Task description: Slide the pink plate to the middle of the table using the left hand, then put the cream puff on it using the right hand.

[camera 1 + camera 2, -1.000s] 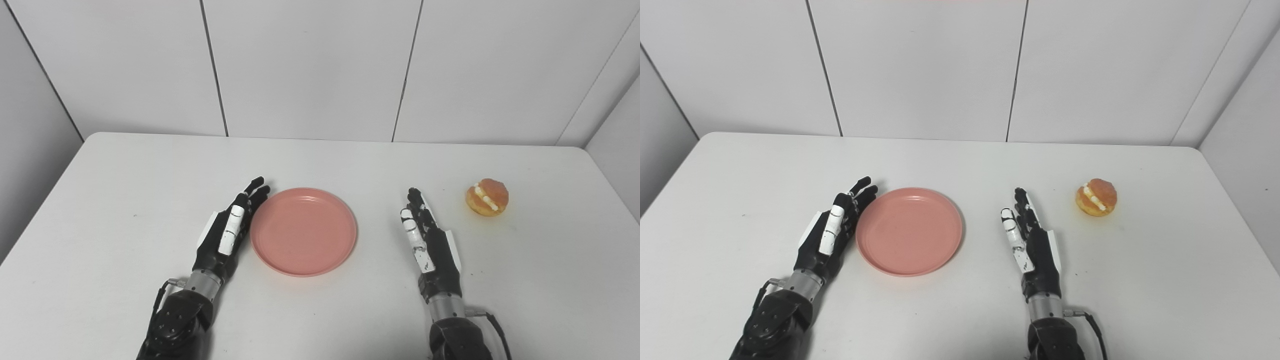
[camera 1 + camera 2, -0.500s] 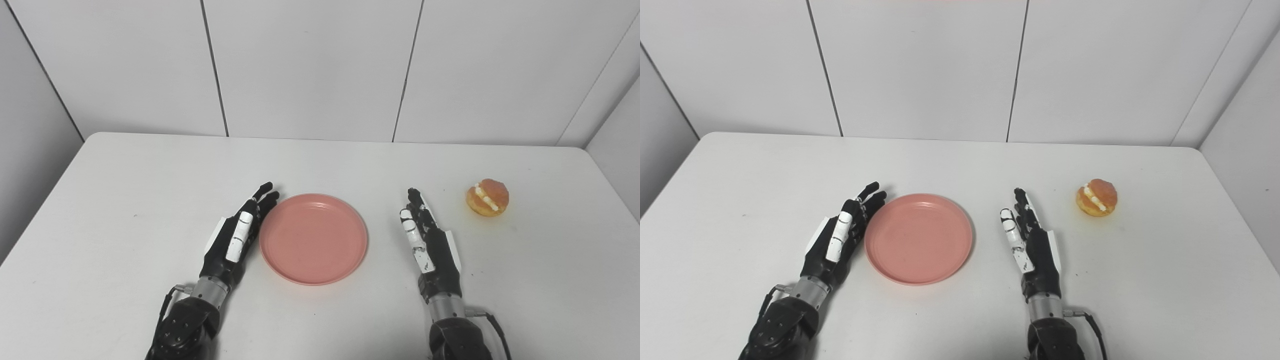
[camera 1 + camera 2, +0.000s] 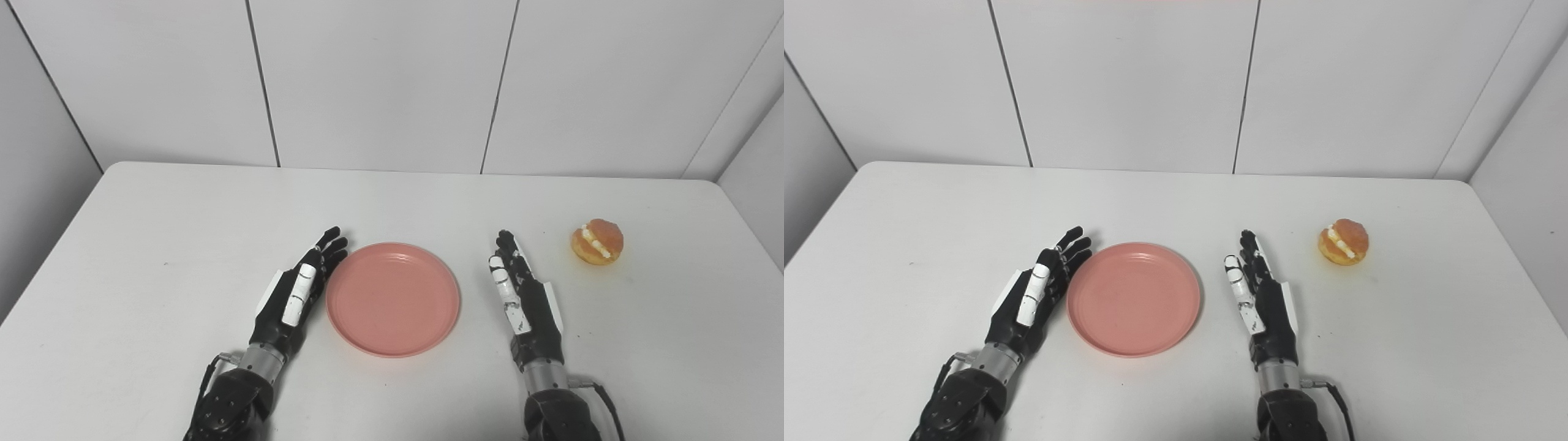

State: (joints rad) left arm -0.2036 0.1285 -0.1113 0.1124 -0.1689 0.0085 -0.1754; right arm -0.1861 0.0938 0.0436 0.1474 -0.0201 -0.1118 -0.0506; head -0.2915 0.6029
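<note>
The plate (image 3: 392,299) has slid right, near mid-table, the left hand (image 3: 296,292) flat against its left rim, fingers slightly bent and apart; the right hand (image 3: 523,294) waits empty, puff (image 3: 596,241) far right.

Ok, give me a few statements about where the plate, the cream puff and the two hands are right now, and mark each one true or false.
1. The pink plate lies between the two hands. True.
2. The cream puff sits on the plate. False: it rests on the table, right of the right hand.
3. The left hand is flat beside the plate's left rim. True.
4. The right hand holds the cream puff. False: it is open and apart from it.
5. The plate carries food. False: it is bare.
</note>
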